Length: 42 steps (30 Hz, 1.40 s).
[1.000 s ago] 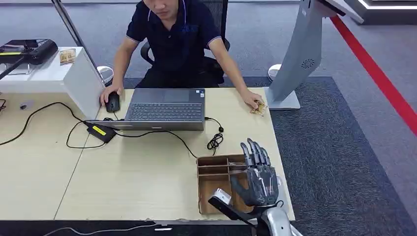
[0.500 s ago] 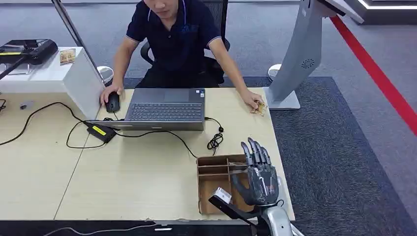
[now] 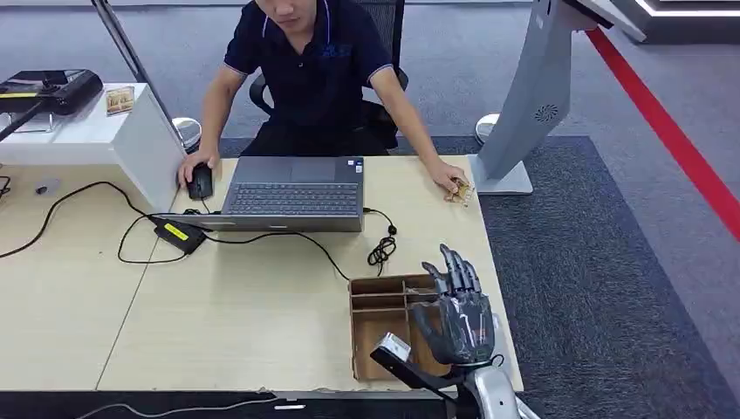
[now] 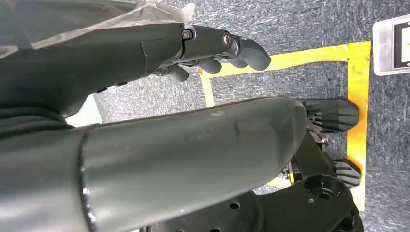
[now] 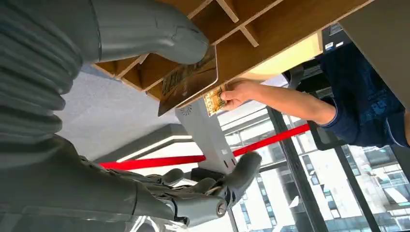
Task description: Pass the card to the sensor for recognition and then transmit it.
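Note:
My right hand (image 3: pixel 460 314) hovers over the right side of an open wooden compartment box (image 3: pixel 377 325) at the table's near right corner, fingers spread and pointing away from me. In the right wrist view a brown patterned card (image 5: pixel 188 81) stands up out of the box (image 5: pixel 270 29). My thumb (image 5: pixel 154 29) lies against the card while the other fingers (image 5: pixel 227 186) stay well apart from it. My left hand (image 4: pixel 212 48) hangs beside my body over grey carpet and holds nothing. A grey sensor kiosk (image 3: pixel 534 100) stands off the table's far right corner.
A person sits behind the table, one hand on a mouse (image 3: pixel 200 182), the other hand (image 3: pixel 447 182) holding a small yellowish card (image 3: pixel 462 192) near the kiosk base. A laptop (image 3: pixel 292 194), a power brick (image 3: pixel 180 234) and cables (image 3: pixel 381 250) lie across the table's middle.
My right hand's fingers have shifted slightly over the box. Everything else has stayed as it was.

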{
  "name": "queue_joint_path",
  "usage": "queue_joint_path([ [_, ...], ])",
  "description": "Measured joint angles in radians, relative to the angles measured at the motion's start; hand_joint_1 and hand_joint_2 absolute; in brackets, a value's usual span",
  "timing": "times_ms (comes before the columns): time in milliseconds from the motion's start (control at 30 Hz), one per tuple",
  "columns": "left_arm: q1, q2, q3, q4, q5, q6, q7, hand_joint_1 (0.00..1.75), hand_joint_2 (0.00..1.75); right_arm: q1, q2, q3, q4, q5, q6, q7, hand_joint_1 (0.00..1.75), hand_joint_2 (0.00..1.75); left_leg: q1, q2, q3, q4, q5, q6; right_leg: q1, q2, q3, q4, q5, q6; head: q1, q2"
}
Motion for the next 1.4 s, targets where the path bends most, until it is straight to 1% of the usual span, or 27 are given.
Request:
queue_joint_path([
  [67, 0.000, 0.000, 0.000, 0.000, 0.000, 0.000, 0.000, 0.00, 0.00, 0.000, 0.000, 0.000, 0.000, 0.000, 0.000, 0.000, 0.61, 1.75, 0.000, 0.000, 0.000, 0.000, 0.000, 0.000, 0.000, 0.000, 0.000, 0.000, 0.000, 0.000, 0.000, 0.000],
  [133, 0.000, 0.000, 0.000, 0.000, 0.000, 0.000, 0.000, 0.00, 0.00, 0.000, 0.000, 0.000, 0.000, 0.000, 0.000, 0.000, 0.63, 1.75, 0.000, 0.000, 0.000, 0.000, 0.000, 0.000, 0.000, 0.000, 0.000, 0.000, 0.000, 0.000, 0.000, 0.000],
  [300, 0.000, 0.000, 0.000, 0.000, 0.000, 0.000, 0.000, 0.00, 0.00, 0.000, 0.000, 0.000, 0.001, 0.000, 0.000, 0.000, 0.58, 1.75, 0.000, 0.000, 0.000, 0.000, 0.000, 0.000, 0.000, 0.000, 0.000, 0.000, 0.000, 0.000, 0.000, 0.000],
  [333, 0.000, 0.000, 0.000, 0.000, 0.000, 0.000, 0.000, 0.00, 0.00, 0.000, 0.000, 0.000, 0.001, 0.000, 0.000, 0.000, 0.61, 1.75, 0.000, 0.000, 0.000, 0.000, 0.000, 0.000, 0.000, 0.000, 0.000, 0.000, 0.000, 0.000, 0.000, 0.000],
  [467, 0.000, 0.000, 0.000, 0.000, 0.000, 0.000, 0.000, 0.00, 0.00, 0.000, 0.000, 0.000, 0.003, 0.000, 0.000, 0.000, 0.61, 1.75, 0.000, 0.000, 0.000, 0.000, 0.000, 0.000, 0.000, 0.000, 0.000, 0.000, 0.000, 0.000, 0.000, 0.000],
  [533, 0.000, 0.000, 0.000, 0.000, 0.000, 0.000, 0.000, 0.00, 0.00, 0.000, 0.000, 0.000, 0.003, 0.000, 0.001, 0.000, 0.54, 1.75, 0.000, 0.000, 0.000, 0.000, 0.000, 0.000, 0.000, 0.000, 0.000, 0.000, 0.000, 0.000, 0.000, 0.000],
  [633, 0.000, 0.000, 0.000, 0.000, 0.000, 0.000, -0.002, 0.00, 0.00, 0.000, 0.000, 0.000, 0.005, -0.001, 0.006, 0.000, 0.58, 1.75, 0.000, 0.000, 0.000, 0.000, 0.000, 0.000, 0.000, 0.000, 0.000, 0.000, 0.000, 0.000, 0.000, 0.000],
  [800, 0.000, 0.000, 0.000, 0.000, -0.001, 0.000, -0.002, 0.00, 0.00, 0.000, 0.000, -0.001, 0.011, -0.008, 0.009, 0.000, 0.51, 1.75, 0.000, 0.000, 0.000, 0.000, 0.000, 0.000, 0.000, 0.000, 0.000, 0.000, 0.000, 0.000, 0.000, 0.000],
  [900, 0.000, 0.000, 0.000, 0.000, -0.002, 0.000, -0.002, 0.00, 0.00, 0.000, 0.000, -0.004, 0.019, -0.012, 0.008, 0.000, 0.52, 1.75, 0.000, 0.000, 0.000, 0.000, 0.000, 0.000, 0.000, 0.000, 0.000, 0.000, 0.000, 0.000, 0.000, 0.000],
  [1100, 0.000, 0.000, 0.000, 0.000, -0.002, 0.000, -0.002, 0.00, 0.00, -0.003, 0.000, -0.008, 0.034, -0.023, 0.006, 0.000, 0.51, 1.75, 0.000, 0.000, 0.000, 0.000, 0.000, 0.000, 0.000, 0.000, 0.000, 0.000, 0.000, 0.000, 0.000, 0.000],
  [1133, 0.000, 0.000, 0.000, 0.000, -0.002, 0.000, -0.002, 0.00, 0.00, -0.003, 0.000, -0.008, 0.035, -0.024, 0.006, 0.000, 0.54, 1.75, 0.000, 0.000, 0.000, 0.000, 0.000, 0.000, 0.000, 0.000, 0.000, 0.000, 0.000, 0.000, 0.000, 0.000],
  [1200, 0.000, 0.000, 0.000, 0.000, -0.002, 0.000, -0.002, 0.00, 0.00, -0.004, 0.000, -0.008, 0.040, -0.024, 0.005, 0.000, 0.54, 1.75, 0.000, 0.000, 0.000, 0.000, 0.000, 0.000, 0.000, 0.000, 0.000, 0.000, 0.000, 0.000, 0.000, 0.000],
  [1233, 0.000, 0.000, 0.000, 0.000, -0.002, 0.000, -0.002, 0.00, 0.00, -0.004, 0.000, -0.009, 0.043, -0.024, 0.005, 0.000, 0.61, 1.75, 0.000, 0.000, 0.000, 0.000, 0.000, 0.000, 0.000, 0.000, 0.000, 0.000, 0.000, 0.000, 0.000, 0.000],
  [1267, 0.000, 0.000, 0.000, 0.000, -0.003, 0.000, -0.002, 0.00, 0.00, -0.004, -0.001, -0.009, 0.044, -0.024, 0.005, 0.000, 0.61, 1.75, 0.000, 0.000, 0.000, 0.000, 0.000, 0.000, 0.000, 0.000, 0.000, 0.000, 0.000, 0.000, 0.000, 0.000],
  [1300, 0.000, 0.000, 0.000, 0.000, -0.003, 0.000, -0.002, 0.00, 0.00, -0.005, 0.000, -0.009, 0.047, -0.024, 0.005, 0.000, 0.66, 1.75, 0.000, 0.000, 0.000, 0.000, 0.000, 0.000, 0.000, 0.000, 0.000, 0.000, 0.000, 0.000, 0.000, 0.000],
  [1400, 0.000, 0.000, 0.000, 0.000, -0.003, 0.000, -0.002, 0.00, 0.00, -0.005, 0.000, -0.010, 0.053, -0.024, 0.005, 0.000, 0.65, 1.75, 0.000, 0.000, 0.000, 0.000, 0.000, 0.000, 0.000, 0.000, 0.000, 0.000, 0.000, 0.000, 0.000, 0.000],
])
